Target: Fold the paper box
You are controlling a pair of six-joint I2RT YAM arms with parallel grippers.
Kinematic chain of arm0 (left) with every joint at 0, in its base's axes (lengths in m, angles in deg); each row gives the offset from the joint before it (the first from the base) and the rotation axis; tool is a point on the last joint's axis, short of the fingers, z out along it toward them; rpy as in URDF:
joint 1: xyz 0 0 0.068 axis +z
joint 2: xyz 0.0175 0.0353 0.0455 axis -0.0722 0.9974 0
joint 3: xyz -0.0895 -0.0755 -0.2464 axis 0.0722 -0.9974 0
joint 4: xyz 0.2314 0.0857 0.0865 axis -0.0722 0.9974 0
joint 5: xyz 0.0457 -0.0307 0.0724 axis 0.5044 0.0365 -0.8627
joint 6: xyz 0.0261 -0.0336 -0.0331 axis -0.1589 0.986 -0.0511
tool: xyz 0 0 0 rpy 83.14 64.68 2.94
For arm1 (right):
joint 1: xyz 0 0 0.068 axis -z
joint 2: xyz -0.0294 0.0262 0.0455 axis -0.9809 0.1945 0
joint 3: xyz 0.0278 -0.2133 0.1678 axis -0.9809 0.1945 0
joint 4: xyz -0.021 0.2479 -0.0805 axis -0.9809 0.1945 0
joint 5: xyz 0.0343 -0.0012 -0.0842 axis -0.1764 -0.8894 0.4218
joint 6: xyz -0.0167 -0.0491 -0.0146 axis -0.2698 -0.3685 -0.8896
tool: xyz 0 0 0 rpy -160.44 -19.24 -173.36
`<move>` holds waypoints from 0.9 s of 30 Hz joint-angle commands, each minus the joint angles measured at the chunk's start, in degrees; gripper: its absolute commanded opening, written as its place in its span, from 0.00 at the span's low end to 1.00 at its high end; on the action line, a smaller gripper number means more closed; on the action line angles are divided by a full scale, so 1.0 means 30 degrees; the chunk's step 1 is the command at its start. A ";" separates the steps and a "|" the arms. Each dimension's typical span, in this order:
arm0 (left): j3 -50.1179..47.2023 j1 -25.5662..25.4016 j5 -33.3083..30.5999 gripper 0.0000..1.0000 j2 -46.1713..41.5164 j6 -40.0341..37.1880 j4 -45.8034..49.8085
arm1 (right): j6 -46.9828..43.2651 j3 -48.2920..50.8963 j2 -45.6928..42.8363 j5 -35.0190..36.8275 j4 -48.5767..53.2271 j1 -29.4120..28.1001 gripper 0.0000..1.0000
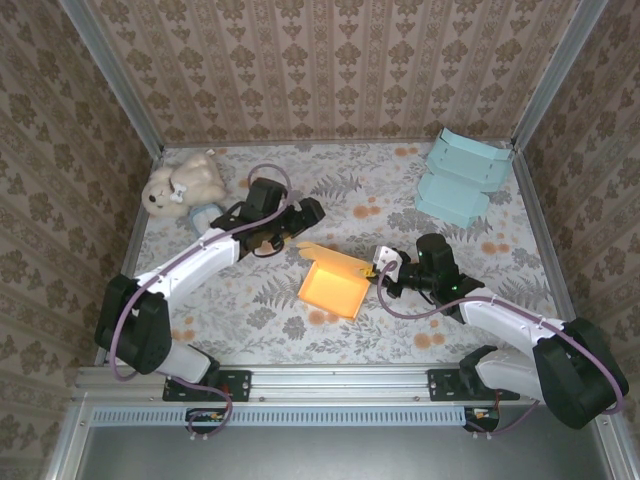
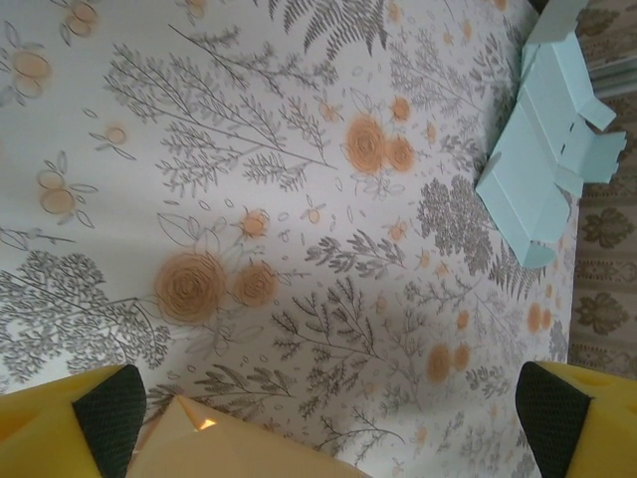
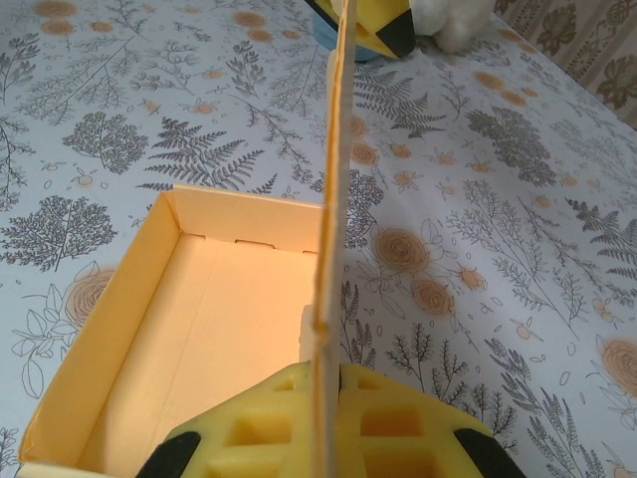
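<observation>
An orange paper box (image 1: 333, 290) lies open in the middle of the table, its lid flap (image 1: 342, 262) standing up along the far right side. My right gripper (image 1: 374, 270) is shut on that flap; the right wrist view shows the thin edge (image 3: 331, 179) pinched between the yellow fingers (image 3: 418, 428), with the box's inside (image 3: 199, 329) to the left. My left gripper (image 1: 306, 218) stands open just behind the box's far corner. In the left wrist view that corner (image 2: 229, 443) sits low between the wide-apart pads (image 2: 105, 413), touching neither.
A cream plush toy (image 1: 185, 185) lies at the back left. A light blue unfolded paper box (image 1: 460, 178) sits at the back right, also in the left wrist view (image 2: 547, 169). Patterned walls close the table on three sides.
</observation>
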 commanded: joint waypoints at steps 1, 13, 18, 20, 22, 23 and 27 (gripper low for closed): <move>0.0318 -0.0517 -0.0002 0.98 0.0346 0.0410 -0.0034 | -0.0140 -0.0661 0.0140 -0.0683 0.0244 0.0068 0.08; -0.0674 -0.1431 -0.0963 0.97 0.0272 0.0659 0.0130 | -0.0184 -0.0721 0.0186 -0.0167 0.0347 -0.0189 0.08; -0.0792 -0.1861 -0.1100 0.97 0.0408 0.0783 0.0189 | -0.0181 -0.0692 0.0171 0.0092 0.0368 -0.0306 0.08; -0.0796 -0.1995 -0.1024 0.97 0.0494 0.0871 0.0190 | -0.0172 -0.0698 0.0171 0.0357 0.0391 -0.0385 0.08; -0.0791 -0.2204 -0.1203 0.97 0.0452 0.0952 0.0238 | -0.0219 -0.0721 0.0215 0.0753 0.0482 -0.0487 0.08; -0.0789 -0.2326 -0.1363 0.97 0.0423 0.0995 0.0274 | -0.0237 -0.0750 0.0243 0.0969 0.0537 -0.0560 0.08; -0.0791 -0.2814 -0.1725 0.97 0.0323 0.1284 0.0363 | -0.0505 -0.0860 0.0346 0.1424 0.0783 -0.0890 0.08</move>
